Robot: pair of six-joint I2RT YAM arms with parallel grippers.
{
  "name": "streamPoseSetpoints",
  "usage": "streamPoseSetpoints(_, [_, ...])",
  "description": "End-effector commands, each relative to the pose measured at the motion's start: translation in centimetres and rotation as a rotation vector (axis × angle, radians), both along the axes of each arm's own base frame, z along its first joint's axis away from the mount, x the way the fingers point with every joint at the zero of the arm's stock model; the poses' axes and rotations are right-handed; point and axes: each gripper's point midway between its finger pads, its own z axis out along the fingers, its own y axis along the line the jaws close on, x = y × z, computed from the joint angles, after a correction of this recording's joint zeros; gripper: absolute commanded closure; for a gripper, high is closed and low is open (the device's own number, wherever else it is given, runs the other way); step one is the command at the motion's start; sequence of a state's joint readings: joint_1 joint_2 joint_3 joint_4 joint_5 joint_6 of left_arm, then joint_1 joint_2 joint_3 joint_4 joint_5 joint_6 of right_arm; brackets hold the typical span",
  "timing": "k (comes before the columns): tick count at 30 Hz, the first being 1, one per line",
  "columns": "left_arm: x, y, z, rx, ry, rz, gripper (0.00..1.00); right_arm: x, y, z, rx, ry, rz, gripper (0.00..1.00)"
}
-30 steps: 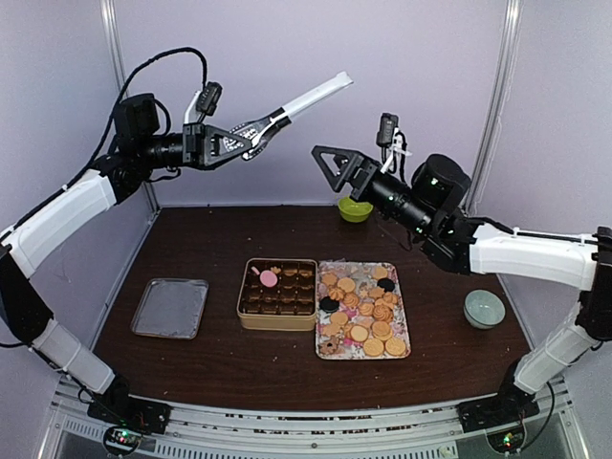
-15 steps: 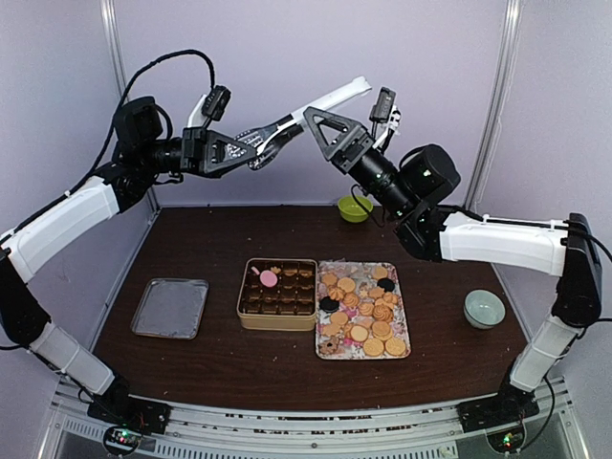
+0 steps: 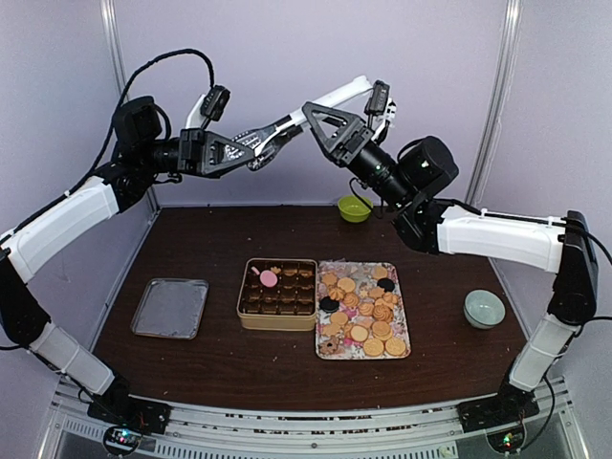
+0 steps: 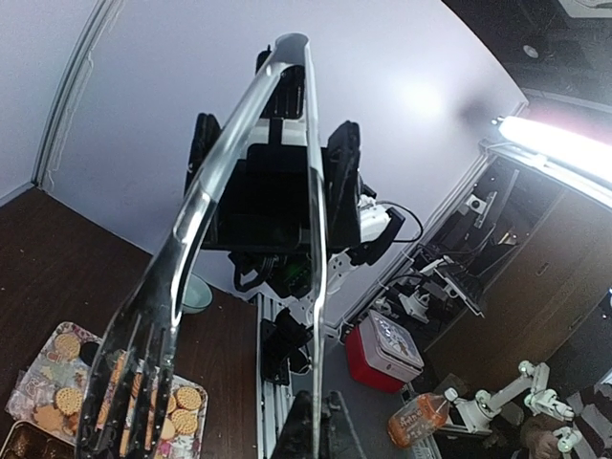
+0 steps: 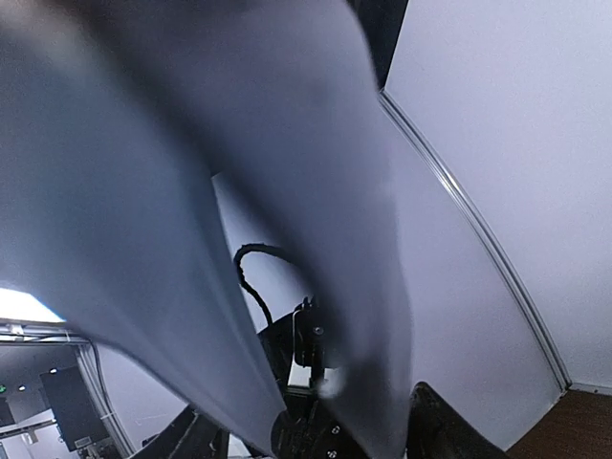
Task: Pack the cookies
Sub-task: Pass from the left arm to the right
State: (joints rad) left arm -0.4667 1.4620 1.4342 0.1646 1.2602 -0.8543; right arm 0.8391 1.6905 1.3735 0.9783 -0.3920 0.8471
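Observation:
The cookies (image 3: 363, 311), round tan ones with a few pink and dark ones, lie on a patterned tray (image 3: 405, 330); some of the cookies (image 4: 182, 400) show in the left wrist view. A gold tin (image 3: 241, 296) of brown paper cups holds one pink cookie (image 3: 269, 278). High above the table my left gripper (image 3: 251, 145) (image 4: 330, 421) is shut on metal tongs (image 3: 337, 96) (image 4: 287, 115). My right gripper (image 3: 320, 120) (image 5: 316, 430) sits around the handle end of the tongs (image 5: 191, 172). Whether its pads press them does not show.
A flat metal lid (image 3: 170, 308) lies at the left of the table. A green bowl (image 3: 355, 207) stands at the back and a pale bowl (image 3: 484, 308) at the right. Both arms meet high near the back wall.
My right arm has risen and swung left until its jaws straddle the tongs' handle end, and the jaws have narrowed. My left arm has shifted the tongs slightly right.

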Motion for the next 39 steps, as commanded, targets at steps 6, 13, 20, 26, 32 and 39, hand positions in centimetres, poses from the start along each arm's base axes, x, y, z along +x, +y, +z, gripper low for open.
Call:
streamPoseSetpoints(6, [-1.6,0.6,0.2,0.023,-0.142,-0.022,1.00,-0.8,-2.0,-0.7,-0.081,0.012,0.103,0.37])
streamPoseSetpoints(13, [-1.9,0.9,-0.8,0.061,-0.171,-0.028,1.00,-0.9,-3.1,-1.2,-0.161,0.006,0.145,0.34])
streamPoseSetpoints(20, [-2.3,1.0,-0.9,0.064,-0.186,-0.041,1.00,-1.5,-2.4,-1.0,-0.222,-0.020,0.217,0.36])
streamPoseSetpoints(26, [-2.5,1.1,-0.5,0.060,-0.196,-0.048,1.00,-2.0,-1.7,-1.9,-0.271,-0.024,0.278,0.43])
streamPoseSetpoints(32, [-2.6,1.1,-0.6,0.062,-0.193,-0.049,1.00,-2.5,-1.6,-2.1,-0.267,-0.037,0.312,0.50])
streamPoseSetpoints(39, [-2.7,1.3,-1.0,0.078,-0.194,-0.037,1.00,-2.5,-2.4,-1.1,-0.245,-0.062,0.260,0.62])
